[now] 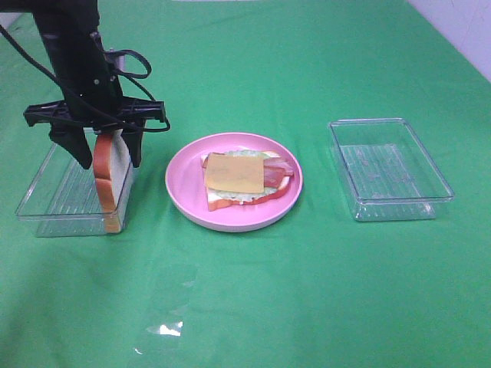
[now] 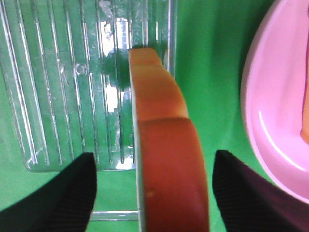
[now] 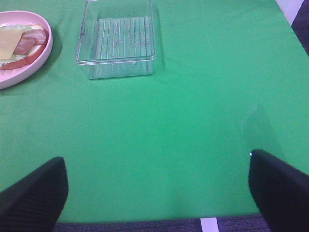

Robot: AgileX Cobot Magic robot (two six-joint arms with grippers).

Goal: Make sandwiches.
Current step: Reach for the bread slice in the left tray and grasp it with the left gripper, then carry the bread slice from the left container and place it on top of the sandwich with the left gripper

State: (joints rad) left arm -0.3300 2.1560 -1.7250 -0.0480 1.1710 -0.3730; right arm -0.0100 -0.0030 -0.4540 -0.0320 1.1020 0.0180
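Observation:
A white bread slice [image 1: 108,175] with orange-brown crust stands on edge in the left clear tray [image 1: 44,201], against its right wall. My left gripper [image 1: 110,163] hangs over it, one finger on each side. In the left wrist view the crust [image 2: 164,145] runs between the black fingers [image 2: 72,193] with a gap on both sides, so the gripper [image 2: 153,162] is open. On the pink plate [image 1: 184,195] lies an open sandwich [image 1: 245,180]: bread, lettuce, bacon and a yellow cheese square on top. My right gripper [image 3: 157,188] is open over bare cloth.
A second clear tray [image 1: 391,169] sits right of the plate with nothing in it; the right wrist view shows it [image 3: 118,43] beyond the gripper, with the plate [image 3: 26,70] beside it. Green cloth covers the table. The table's edge [image 3: 207,223] lies near the right gripper.

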